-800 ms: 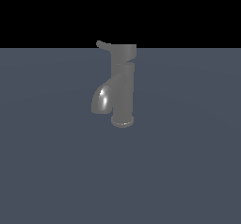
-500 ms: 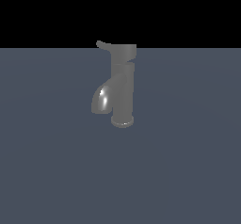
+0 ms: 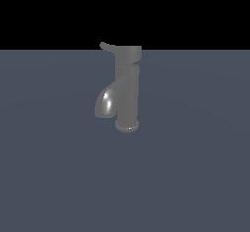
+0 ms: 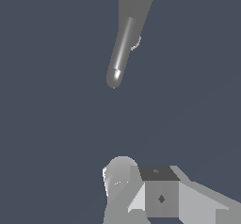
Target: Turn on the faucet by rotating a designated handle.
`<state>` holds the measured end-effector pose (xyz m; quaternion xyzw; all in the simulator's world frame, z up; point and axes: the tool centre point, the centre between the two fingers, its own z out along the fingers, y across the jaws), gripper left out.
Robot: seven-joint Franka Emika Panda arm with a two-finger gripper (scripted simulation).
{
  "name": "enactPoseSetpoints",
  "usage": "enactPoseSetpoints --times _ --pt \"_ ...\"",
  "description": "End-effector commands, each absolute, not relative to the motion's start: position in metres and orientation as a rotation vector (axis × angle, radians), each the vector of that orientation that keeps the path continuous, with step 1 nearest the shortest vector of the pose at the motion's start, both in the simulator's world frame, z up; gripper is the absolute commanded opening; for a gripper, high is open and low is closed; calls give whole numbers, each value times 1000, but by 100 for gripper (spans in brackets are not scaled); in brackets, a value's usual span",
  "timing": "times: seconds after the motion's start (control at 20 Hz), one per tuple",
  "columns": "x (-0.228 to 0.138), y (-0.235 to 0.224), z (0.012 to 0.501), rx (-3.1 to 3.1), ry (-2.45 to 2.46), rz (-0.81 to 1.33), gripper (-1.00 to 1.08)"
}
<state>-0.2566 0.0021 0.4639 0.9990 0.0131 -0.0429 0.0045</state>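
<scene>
The faucet (image 3: 127, 92) is a grey upright cylinder with a flared base, standing on the dark floor in the exterior view. Its glossy curved spout (image 3: 105, 103) points to the exterior view's left. The handle (image 3: 110, 48) is a thin flat lever jutting from the wider top cap toward the exterior view's left. In the wrist view the handle (image 4: 123, 44) is seen from above, ending in a rounded tip. My gripper (image 4: 141, 178) shows only in the wrist view, apart from the handle's tip and touching nothing. Its fingers (image 4: 160, 192) sit together with no gap showing, and it holds nothing.
A flat dark blue-grey floor (image 3: 195, 167) surrounds the faucet on all sides. Above the floor's far edge there is only black background.
</scene>
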Motion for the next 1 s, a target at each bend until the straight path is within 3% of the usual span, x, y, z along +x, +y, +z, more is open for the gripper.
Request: enactPoseSetpoints --times 0.0,0.95 --pt "-255 2 464 3132 27 -135 -100" --pt "-187 11 455 3171 -490 -163 -100"
